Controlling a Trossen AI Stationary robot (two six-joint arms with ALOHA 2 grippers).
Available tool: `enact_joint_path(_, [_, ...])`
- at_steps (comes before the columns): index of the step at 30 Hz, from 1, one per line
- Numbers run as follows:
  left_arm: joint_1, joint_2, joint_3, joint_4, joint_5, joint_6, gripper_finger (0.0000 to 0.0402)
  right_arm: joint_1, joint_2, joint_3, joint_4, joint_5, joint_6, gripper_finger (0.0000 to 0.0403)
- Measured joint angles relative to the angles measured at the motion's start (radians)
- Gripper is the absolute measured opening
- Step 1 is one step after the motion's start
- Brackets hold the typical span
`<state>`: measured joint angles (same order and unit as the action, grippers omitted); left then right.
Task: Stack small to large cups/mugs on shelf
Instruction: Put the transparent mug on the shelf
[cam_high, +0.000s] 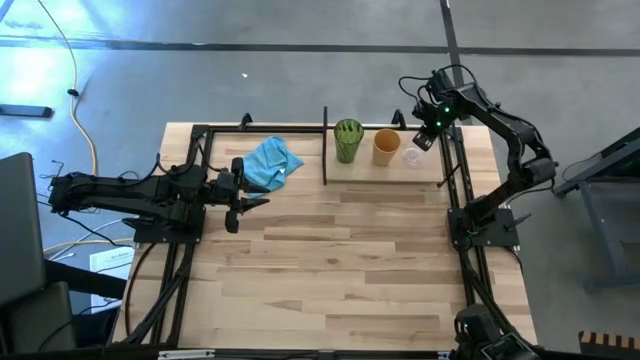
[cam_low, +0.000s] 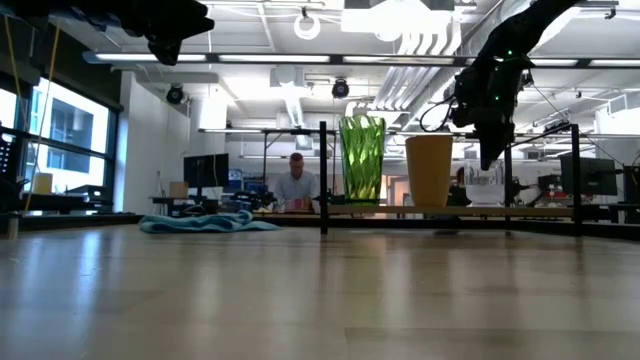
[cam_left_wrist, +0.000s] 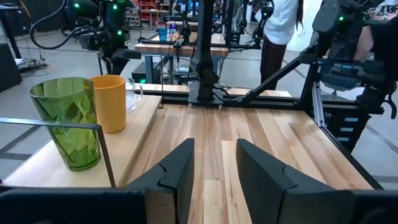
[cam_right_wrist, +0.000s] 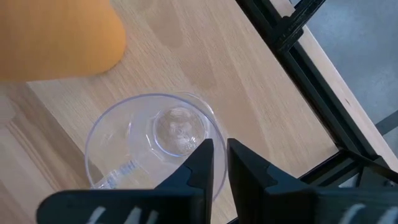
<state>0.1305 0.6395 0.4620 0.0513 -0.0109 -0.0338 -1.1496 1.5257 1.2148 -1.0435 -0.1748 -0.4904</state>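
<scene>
**Three cups in a row on the shelf**

My right gripper (cam_right_wrist: 216, 163) hangs just above the tiny clear glass (cam_right_wrist: 155, 146). My two fingers there are almost together, with only a thin gap, and they hold nothing. The glass stands upright right under them, on the wooden shelf (cam_high: 425, 172). Just beside the glass is the orange cup (cam_high: 387, 146). On the orange cup's other side, farther from this gripper, stands the tall green tumbler (cam_high: 348, 139). All three stand apart from each other on the same side of the black divider (cam_high: 325, 146).

My left gripper (cam_high: 252, 201) waits well away from the cups, over the table. Its fingers are a little apart and hold nothing. A blue cloth (cam_high: 270, 163) lies near it.
</scene>
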Motion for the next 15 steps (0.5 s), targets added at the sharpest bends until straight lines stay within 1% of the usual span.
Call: enact_joint_path(15, [0.0,0.0,0.0,0.0,0.0,0.0,0.0108,0.0,0.0,0.0,0.002,0.0,0.0,0.0042])
